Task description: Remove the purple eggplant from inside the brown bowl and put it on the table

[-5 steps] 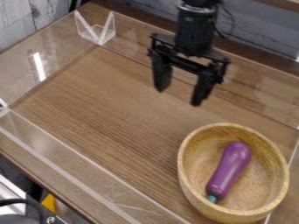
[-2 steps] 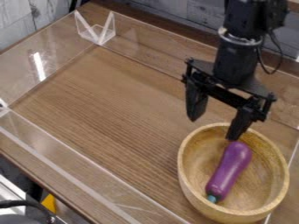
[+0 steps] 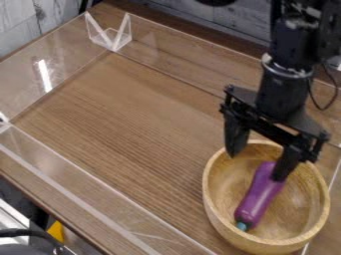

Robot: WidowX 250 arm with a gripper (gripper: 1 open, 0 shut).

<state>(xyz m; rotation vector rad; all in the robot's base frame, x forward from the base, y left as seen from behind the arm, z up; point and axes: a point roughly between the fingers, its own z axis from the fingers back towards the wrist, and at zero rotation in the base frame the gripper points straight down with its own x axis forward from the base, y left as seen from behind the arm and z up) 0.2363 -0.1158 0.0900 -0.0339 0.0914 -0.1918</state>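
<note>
The purple eggplant [image 3: 260, 195] lies inside the brown bowl [image 3: 221, 189] at the lower right, its teal stem tip toward the near rim. My gripper [image 3: 264, 159] hangs point-down over the bowl's far side, open. One finger [image 3: 237, 139] stands at the bowl's far-left rim. The other finger [image 3: 292, 162] reaches down just beside the eggplant's far end. Nothing is held between the fingers. The table [image 3: 120, 120] is wood-grain brown.
Low clear acrylic walls [image 3: 60, 60] edge the table on the left, back and front. A small clear acrylic stand [image 3: 110, 33] sits at the back left corner. Bare wood spreads to the left of the bowl.
The gripper has moved from the table's middle back toward the lower right and sunk, now over the bowl beside the eggplant. It stayed open. The eggplant has not moved.
</note>
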